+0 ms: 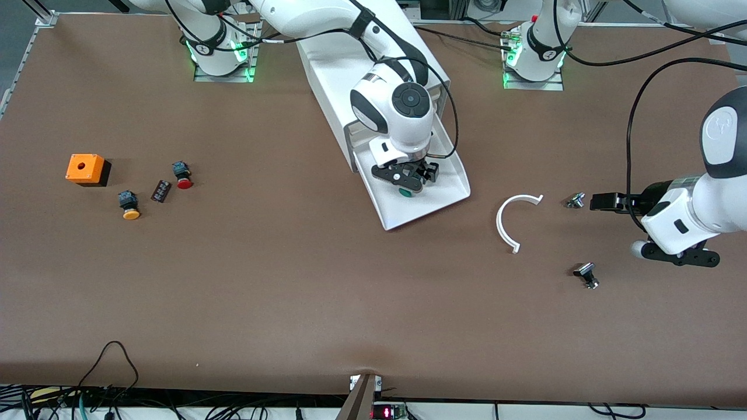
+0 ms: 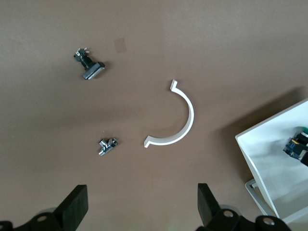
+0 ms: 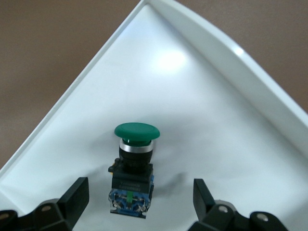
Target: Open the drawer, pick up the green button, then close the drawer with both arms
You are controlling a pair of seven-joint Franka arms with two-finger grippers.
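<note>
The lowest drawer stands pulled out of the white cabinet, toward the front camera. On its floor rests the button, green cap and black-blue body; only its cap shows in the front view. My right gripper hangs low in the drawer, open, a finger on each side of the button's body without touching it. In the front view it covers the body. My left gripper waits open over bare table at the left arm's end, also seen as two spread fingers.
A white curved strip lies beside the drawer. Two small metal parts lie by the left gripper. At the right arm's end are an orange box, a yellow-capped button, a red-capped button and a small dark block.
</note>
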